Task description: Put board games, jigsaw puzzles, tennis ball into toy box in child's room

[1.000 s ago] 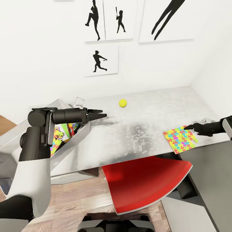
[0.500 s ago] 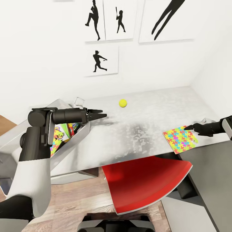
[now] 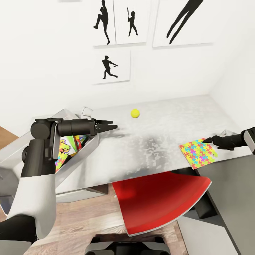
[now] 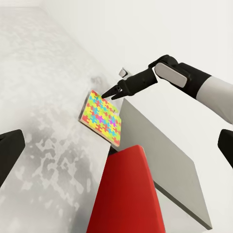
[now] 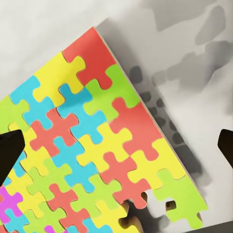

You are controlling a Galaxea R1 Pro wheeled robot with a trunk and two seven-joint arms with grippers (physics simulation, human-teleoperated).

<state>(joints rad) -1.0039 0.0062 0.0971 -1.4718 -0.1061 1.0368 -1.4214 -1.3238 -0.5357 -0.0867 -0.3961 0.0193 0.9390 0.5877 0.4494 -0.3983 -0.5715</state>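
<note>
Head view, left to right along the table [image 3: 156,141]: the toy box [image 3: 90,143] sits at the table's left end, tilted, with bright game boxes [image 3: 67,147] inside it, one showing a jigsaw pattern. The left gripper [image 3: 112,126] hangs over the table just past the toy box's rim, arm level, pointing toward the table's right end. In the left wrist view its two dark fingertips [image 4: 9,150] stand wide apart at the edges of the picture with nothing between them. The tennis ball [image 3: 135,113] lies on the table beyond that gripper, nearer the wall, apart from everything else. A red chair [image 3: 159,202] is tucked under the table's front edge.

At the table's right end the jigsaw puzzle [image 3: 198,153] lies flat at the front edge, beside the lower dark-grey cabinet [image 3: 230,191]. The right gripper [image 3: 206,140] points at the puzzle's far corner, its tip at or just above that corner; whether it touches cannot be told. In the right wrist view its fingertips [image 5: 9,150] are spread wide at the frame's sides, gripping nothing, with the puzzle [image 5: 97,155] directly ahead. Baseball-player silhouette pictures [image 3: 111,67] hang on the wall above the table.
</note>
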